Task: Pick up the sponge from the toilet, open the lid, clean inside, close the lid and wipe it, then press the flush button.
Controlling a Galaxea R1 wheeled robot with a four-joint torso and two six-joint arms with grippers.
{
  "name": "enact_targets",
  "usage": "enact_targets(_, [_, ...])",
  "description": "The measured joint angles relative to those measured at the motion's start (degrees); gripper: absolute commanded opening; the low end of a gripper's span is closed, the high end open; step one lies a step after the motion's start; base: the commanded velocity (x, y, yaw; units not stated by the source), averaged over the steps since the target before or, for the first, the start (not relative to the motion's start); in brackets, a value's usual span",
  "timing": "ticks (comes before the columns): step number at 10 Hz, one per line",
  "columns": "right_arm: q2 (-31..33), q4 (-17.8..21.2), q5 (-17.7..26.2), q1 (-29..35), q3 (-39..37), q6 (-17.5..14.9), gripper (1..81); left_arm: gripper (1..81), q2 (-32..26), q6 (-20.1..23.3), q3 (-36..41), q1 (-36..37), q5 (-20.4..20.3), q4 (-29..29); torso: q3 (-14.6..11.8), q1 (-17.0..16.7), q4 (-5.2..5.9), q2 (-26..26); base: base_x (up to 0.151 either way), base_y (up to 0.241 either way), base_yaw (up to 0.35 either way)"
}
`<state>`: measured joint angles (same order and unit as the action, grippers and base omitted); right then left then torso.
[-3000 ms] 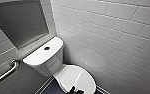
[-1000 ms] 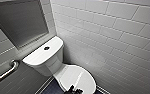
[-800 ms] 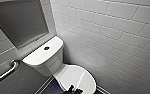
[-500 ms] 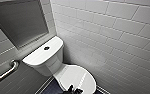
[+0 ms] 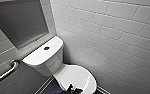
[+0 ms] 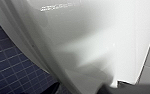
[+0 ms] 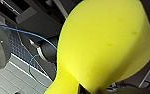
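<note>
Head view: toilet [image 5: 44, 60] lower centre of frame, lid [image 5: 76, 77] down, left claw [image 5: 74, 89] at the bottom edge by its front. Left wrist view: white toilet close up, can't tell that claw's state. Right wrist view: right claw [image 7: 83, 88] looks clamped on the sponge [image 7: 103, 45] around its narrow middle; with so narrow a pinch it may slip out when scrubbing.

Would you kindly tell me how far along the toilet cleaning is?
Done: the sponge is off the toilet, pinched by the right gripper. In hand: the left gripper sits at the front edge of the closed lid. Remaining: opening, cleaning inside, closing, wiping, pressing the flush button.
</note>
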<state>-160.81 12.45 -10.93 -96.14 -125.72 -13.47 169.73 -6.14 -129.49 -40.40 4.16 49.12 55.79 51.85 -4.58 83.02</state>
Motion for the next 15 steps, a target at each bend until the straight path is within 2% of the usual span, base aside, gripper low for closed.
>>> enact_targets(7, [0.0,0.0,0.0,0.2,0.2,0.0,1.0,81.1,-3.4,-5.3,6.2,0.3,-2.0,0.3,0.0,0.0,0.00,0.0,0.000,0.000,0.000])
enact_targets(15, [1.2,0.0,0.0,0.4,3.0,0.0,1.0,81.1,-12.3,-7.2,23.7,1.1,-8.5,1.5,0.0,0.0,0.00,0.0,0.000,0.000,0.000])
